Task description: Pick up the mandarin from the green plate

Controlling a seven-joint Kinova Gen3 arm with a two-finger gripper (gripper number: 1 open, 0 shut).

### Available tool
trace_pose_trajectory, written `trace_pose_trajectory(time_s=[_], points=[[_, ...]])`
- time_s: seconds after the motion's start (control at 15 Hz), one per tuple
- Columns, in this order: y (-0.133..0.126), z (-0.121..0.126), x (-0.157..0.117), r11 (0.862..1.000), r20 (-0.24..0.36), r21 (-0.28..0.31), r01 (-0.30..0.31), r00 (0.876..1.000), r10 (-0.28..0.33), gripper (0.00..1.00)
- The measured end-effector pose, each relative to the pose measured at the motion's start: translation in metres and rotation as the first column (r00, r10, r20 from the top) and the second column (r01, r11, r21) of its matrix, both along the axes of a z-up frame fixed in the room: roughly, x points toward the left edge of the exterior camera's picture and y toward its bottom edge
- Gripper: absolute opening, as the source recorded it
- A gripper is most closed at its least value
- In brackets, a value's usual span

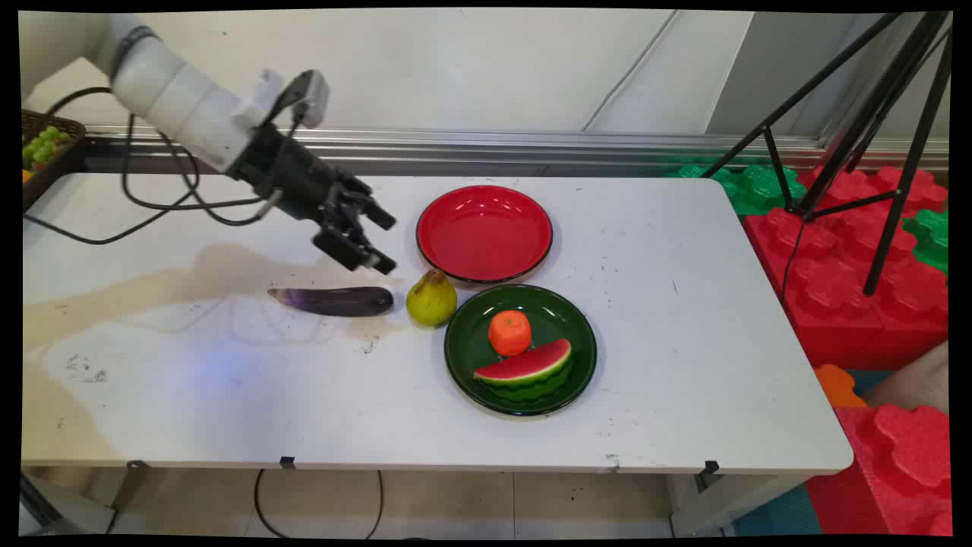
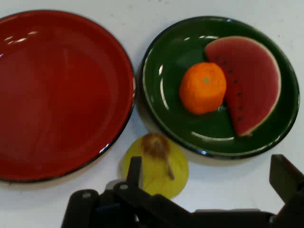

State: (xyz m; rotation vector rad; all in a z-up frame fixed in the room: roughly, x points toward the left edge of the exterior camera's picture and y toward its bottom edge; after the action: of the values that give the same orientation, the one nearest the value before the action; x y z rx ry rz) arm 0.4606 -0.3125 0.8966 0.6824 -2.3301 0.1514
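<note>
The gripper (image 1: pixel 380 241), fingers spread and empty, hovers left of centre in the main view, just above and left of the pear (image 1: pixel 431 298), which stands upright with its stem up. The aubergine (image 1: pixel 334 301) lies crosswise below the hand. In the hand view the linkage hides the pear's near side and the aubergine altogether.

Gripper (image 1: pixel 382 241) held open above table (image 1: pixel 683 319), near eggplant (image 1: pixel 334 301) and pear (image 1: pixel 431 298). Red plate (image 1: pixel 484 233) set behind green plate (image 1: pixel 463 357); orange (image 1: pixel 509 332) and watermelon slice (image 1: pixel 525 369) carried on latter.
</note>
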Motion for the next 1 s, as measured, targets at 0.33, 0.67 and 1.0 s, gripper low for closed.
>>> trace_pose_trajectory(time_s=[0.33, 0.67, 1.0], points=[[-0.013, -0.014, -0.042, 1.000, -0.011, 0.022, 0.023, 1.000, -0.023, 1.00], [-0.027, -0.040, -0.082, 0.997, -0.006, 0.059, 0.043, 0.999, -0.042, 1.00], [-0.038, -0.064, -0.114, 0.995, 0.014, 0.087, 0.057, 0.998, -0.058, 1.00]])
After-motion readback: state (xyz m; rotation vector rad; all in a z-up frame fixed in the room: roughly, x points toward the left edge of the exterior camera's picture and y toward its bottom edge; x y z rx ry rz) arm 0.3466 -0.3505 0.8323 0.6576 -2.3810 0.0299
